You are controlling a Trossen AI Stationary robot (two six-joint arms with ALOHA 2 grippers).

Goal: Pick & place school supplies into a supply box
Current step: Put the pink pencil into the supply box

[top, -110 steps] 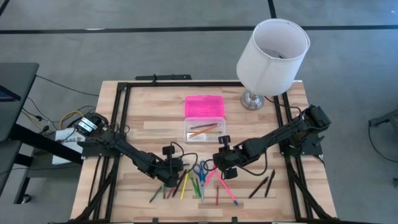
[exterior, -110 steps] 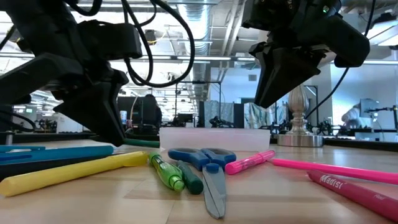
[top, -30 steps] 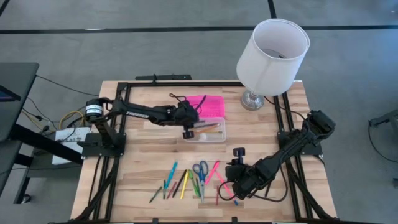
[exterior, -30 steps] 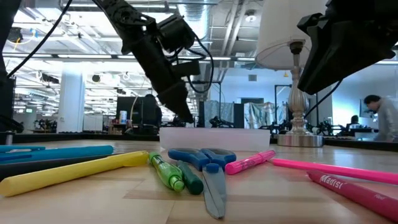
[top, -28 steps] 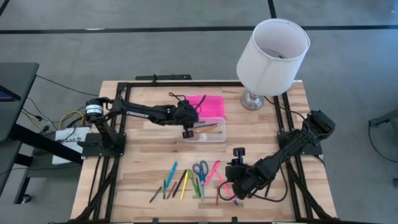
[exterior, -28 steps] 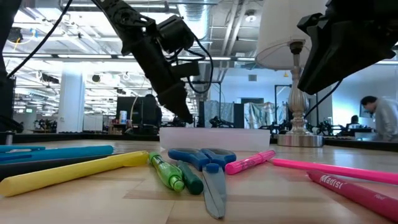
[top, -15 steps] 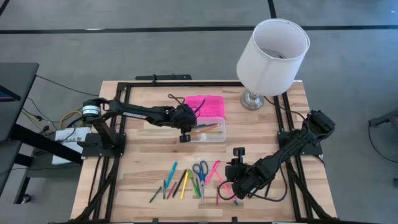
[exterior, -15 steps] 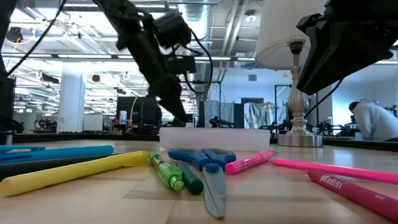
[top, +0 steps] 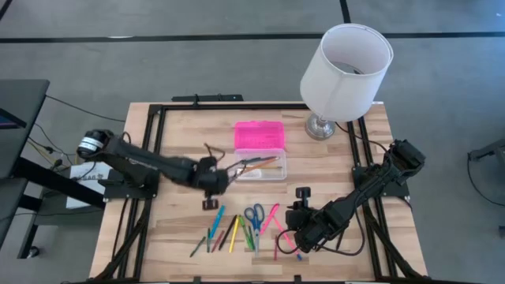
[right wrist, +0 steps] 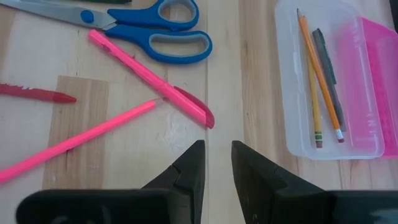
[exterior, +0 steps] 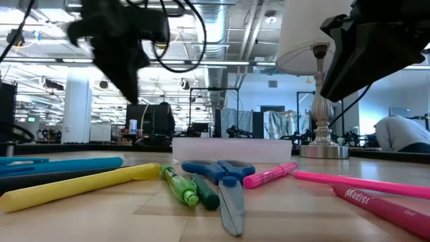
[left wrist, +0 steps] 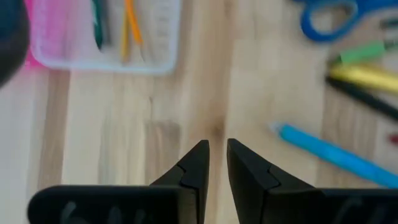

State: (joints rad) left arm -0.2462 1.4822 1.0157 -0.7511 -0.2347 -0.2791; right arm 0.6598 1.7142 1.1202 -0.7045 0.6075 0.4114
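Note:
The supply box stands open at mid-table: its clear base (top: 260, 166) lies flat with a few pencils (right wrist: 320, 81) in it, and its pink lid (top: 259, 134) is folded back on the far side. The school supplies (top: 237, 230) lie loose on the wood nearer the front: blue-handled scissors (right wrist: 155, 31), pink pens (right wrist: 149, 81), a blue pen (left wrist: 336, 155) and a yellow marker (exterior: 80, 188). My left gripper (top: 211, 189) hangs over bare wood between box and pile, narrowly open and holding nothing. My right gripper (top: 293, 235) hovers open at the pile's right end, also holding nothing.
A white-shaded lamp (top: 346, 71) stands at the table's far right corner. Black frame rails (top: 154, 142) run along the table's left, right and far sides. Bare wood lies left of the box. A person (exterior: 403, 134) shows in the room beyond the table.
My left gripper has swung away from the box's left end, going toward the table's near edge and somewhat to the left. It now stands above bare wood close to the pile. The supplies and the box have not moved.

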